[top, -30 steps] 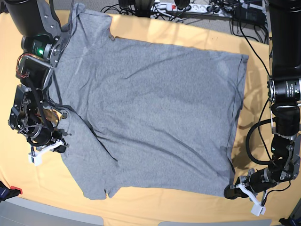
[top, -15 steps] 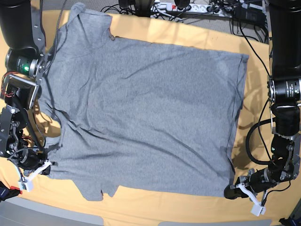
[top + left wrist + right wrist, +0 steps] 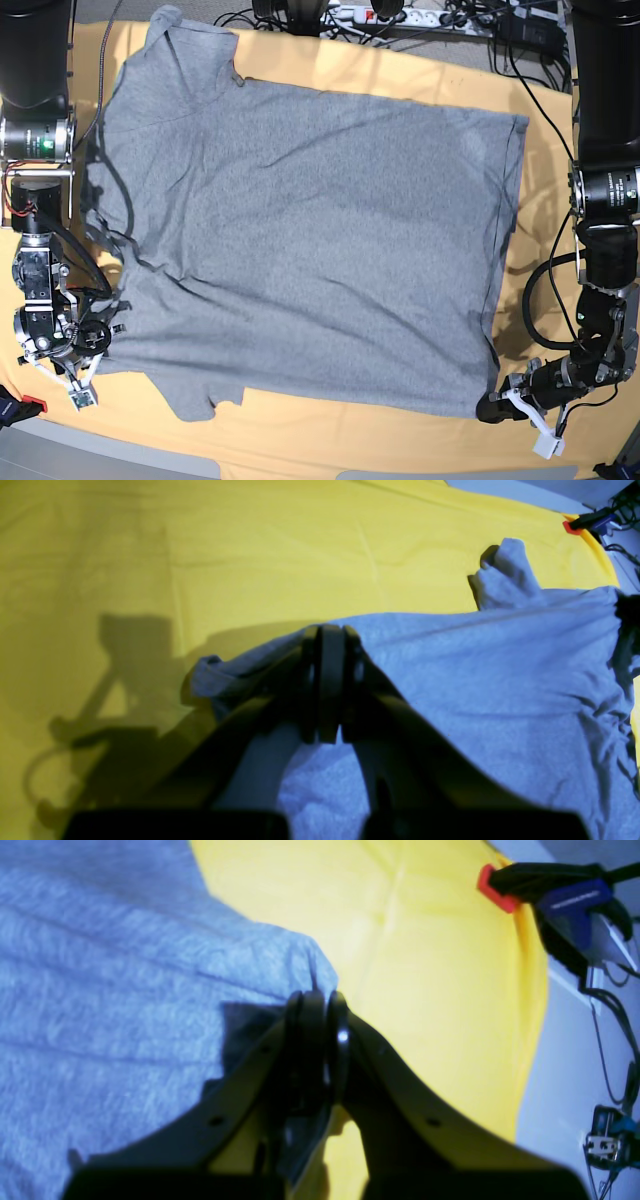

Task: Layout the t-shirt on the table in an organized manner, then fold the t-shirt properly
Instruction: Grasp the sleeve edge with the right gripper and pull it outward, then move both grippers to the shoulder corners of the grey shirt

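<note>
Tension is what this step needs, and both hands are placed to give it. The t-shirt (image 3: 310, 240) lies plain side up across the middle of the table (image 3: 300, 440), filling most of the base view, with one sleeve in the upper left and another at the lower left. At the lower right of that view the left hand (image 3: 492, 406) is pinched tight on the shirt's corner; its wrist view shows the jaws closed with grey cloth bunched around them. At the lower left the right hand (image 3: 100, 345) is likewise clamped on the fabric edge near the shoulder, jaws pressed together on the hem in its own wrist view.

Creases still run across the left part of the cloth, and the lower sleeve sits crooked. To spread it well, I judge the hands should draw apart evenly and low, keeping the cloth just off the table, so the lower edge straightens without dragging the upper half askew. Releasing only once the edge lies flat should keep ripples from settling back.
</note>
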Robot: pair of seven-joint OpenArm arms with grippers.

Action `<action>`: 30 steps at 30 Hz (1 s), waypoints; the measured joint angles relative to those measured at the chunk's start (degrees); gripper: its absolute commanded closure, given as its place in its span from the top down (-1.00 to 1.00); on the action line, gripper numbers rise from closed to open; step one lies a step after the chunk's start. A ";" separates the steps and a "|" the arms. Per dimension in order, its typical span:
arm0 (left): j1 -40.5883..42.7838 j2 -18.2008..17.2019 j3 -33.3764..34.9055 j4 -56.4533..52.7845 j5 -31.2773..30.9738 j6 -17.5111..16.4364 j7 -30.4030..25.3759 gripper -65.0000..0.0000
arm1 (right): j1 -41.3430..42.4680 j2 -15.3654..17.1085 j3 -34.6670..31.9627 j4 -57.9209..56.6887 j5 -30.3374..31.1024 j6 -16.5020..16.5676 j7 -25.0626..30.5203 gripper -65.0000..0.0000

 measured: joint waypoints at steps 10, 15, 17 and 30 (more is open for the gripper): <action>-1.55 -0.44 0.02 0.00 1.86 -0.17 -4.42 -1.00 | 6.69 1.81 -0.07 0.00 4.48 5.20 -0.48 -1.00; -1.99 -0.44 0.00 0.00 4.17 -0.15 -6.05 -1.00 | 7.63 1.77 -0.07 0.00 5.99 6.03 -0.50 -1.00; -2.38 -0.42 0.00 0.00 5.99 -0.17 -7.32 -1.00 | 7.56 1.75 -0.07 0.00 6.01 6.03 -0.52 -1.00; -3.41 -0.94 0.00 0.00 8.46 1.11 -11.50 0.51 | 7.54 1.84 -0.04 0.00 3.52 -7.56 -0.98 0.33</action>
